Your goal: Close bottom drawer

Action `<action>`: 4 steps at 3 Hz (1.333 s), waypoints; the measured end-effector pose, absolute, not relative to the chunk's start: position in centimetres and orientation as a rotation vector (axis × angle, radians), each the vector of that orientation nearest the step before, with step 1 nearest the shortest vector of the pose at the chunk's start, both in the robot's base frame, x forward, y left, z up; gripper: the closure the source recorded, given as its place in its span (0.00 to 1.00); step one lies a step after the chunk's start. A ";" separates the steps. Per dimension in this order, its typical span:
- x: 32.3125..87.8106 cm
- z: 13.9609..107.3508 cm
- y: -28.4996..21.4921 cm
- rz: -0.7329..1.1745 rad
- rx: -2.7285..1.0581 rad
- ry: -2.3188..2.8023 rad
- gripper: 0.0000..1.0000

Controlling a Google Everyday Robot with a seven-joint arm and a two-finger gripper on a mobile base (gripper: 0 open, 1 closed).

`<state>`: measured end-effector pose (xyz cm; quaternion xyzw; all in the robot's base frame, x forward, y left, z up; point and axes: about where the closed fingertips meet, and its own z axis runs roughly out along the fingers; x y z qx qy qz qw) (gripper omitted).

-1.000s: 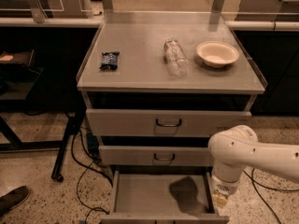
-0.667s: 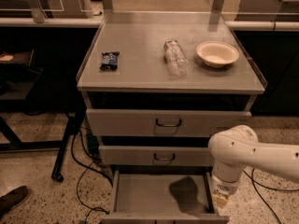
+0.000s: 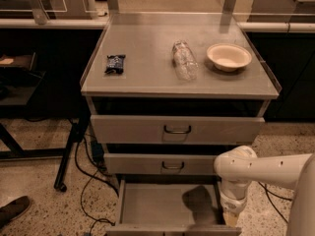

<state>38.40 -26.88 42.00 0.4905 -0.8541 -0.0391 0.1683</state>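
The bottom drawer point(image 3: 152, 203) of the grey metal cabinet is pulled out toward me, and its plain grey tray shows with nothing in it. Its slim front panel point(image 3: 172, 229) lies at the bottom edge of the view, and its handle is out of sight. My white arm point(image 3: 266, 168) reaches in from the right. The gripper point(image 3: 231, 218) points down at the drawer's right side wall, near the front right corner, and casts a shadow on the tray.
The middle drawer point(image 3: 162, 164) and the top drawer point(image 3: 177, 129) are shut. On the cabinet top lie a dark packet point(image 3: 115, 63), a clear plastic bottle point(image 3: 184, 59) and a white bowl point(image 3: 229, 56). Cables point(image 3: 86, 181), a black stand leg point(image 3: 69, 146) and a shoe point(image 3: 12, 210) are on the floor at left.
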 end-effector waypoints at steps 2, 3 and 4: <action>37.2 38.5 -27.8 -0.168 1.311 -2.420 1.00; 35.7 33.1 -30.3 -0.283 1.145 -2.431 1.00; 34.9 30.1 -31.1 -0.361 1.064 -2.429 1.00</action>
